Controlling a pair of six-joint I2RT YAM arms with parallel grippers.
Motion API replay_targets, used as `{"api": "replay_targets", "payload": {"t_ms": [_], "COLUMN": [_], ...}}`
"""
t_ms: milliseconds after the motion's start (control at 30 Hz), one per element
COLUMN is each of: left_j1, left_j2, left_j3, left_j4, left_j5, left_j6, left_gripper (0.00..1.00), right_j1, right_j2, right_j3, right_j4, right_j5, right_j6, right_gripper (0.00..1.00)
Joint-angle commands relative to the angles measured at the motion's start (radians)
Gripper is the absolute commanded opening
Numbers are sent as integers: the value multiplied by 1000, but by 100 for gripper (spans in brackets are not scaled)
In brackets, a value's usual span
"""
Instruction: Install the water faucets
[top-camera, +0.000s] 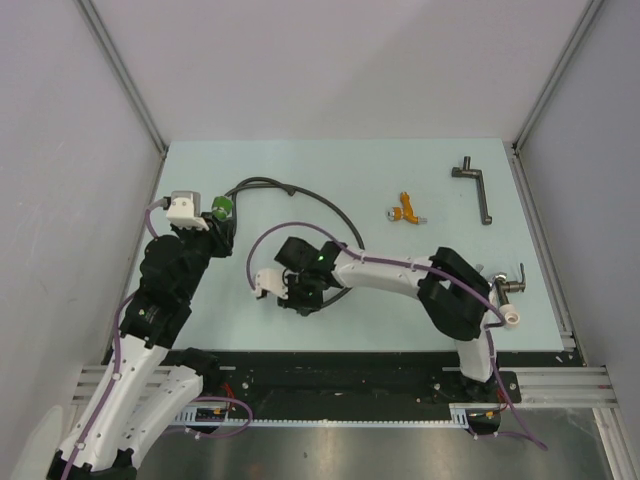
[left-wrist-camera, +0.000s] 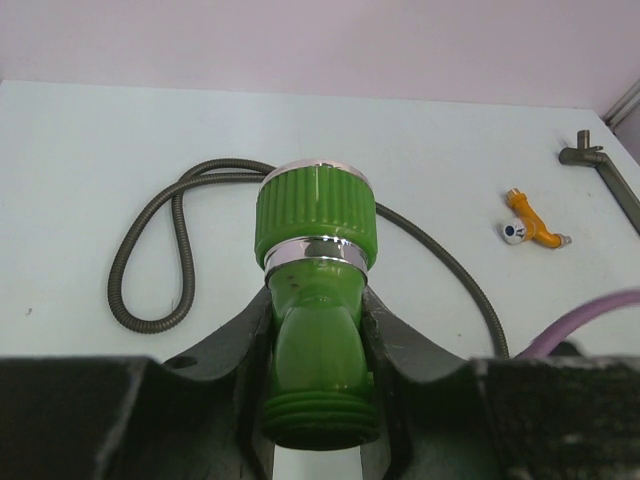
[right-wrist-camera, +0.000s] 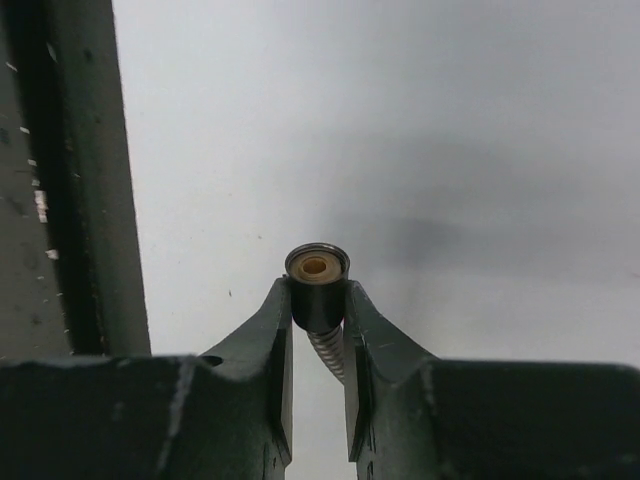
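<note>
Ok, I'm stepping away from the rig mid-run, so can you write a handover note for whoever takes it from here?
Left gripper: shut on the green faucet, at the left rear of the table.
Right gripper: shut on the hose end, near the table's front edge.
Orange faucet: lying loose on the table, right of centre, no gripper near it.
Done: green faucet and hose end are both gripped.
Left: the two are apart and not yet joined; the orange faucet is untouched.
</note>
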Motion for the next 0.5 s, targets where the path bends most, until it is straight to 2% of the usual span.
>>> {"api": "replay_targets", "payload": {"t_ms": [0,133,200,233,300,333,367,467], "left_j1": [-3,-3,-3,-3,-3,-3,-3,-3], "left_j2": [-20,-8,-4,6,16,32,41,90], "left_j3": [27,88,113,142,168,199,216,283], "left_j4": [76,79,79,82,93,97,99,114], "left_j5": [40,77,88,107,137,144,197,271], "left_j6": [-5,-7,-4,-4,-5,-8,-13,-30], "left_gripper": [1,3,3,3,4,4,4,5], "right_j1": [-80,-177,-238,-257,-303,-317,-337,-360], "right_j2": [-222,-440,-508,-546,-638,-666,-719,-773], "right_j3": [-39,-144,-198,-246,-296,-343,-368,-443], "right_j4": [182,461,579,707,820,933,990,1172], "right_j5": [-185,-323,-340,-350,-347,-331,-317,-246], "right_j6": [97,236,302,374,442,471,522,574], "right_gripper": [10,11,12,13,13,14,14,15]}}
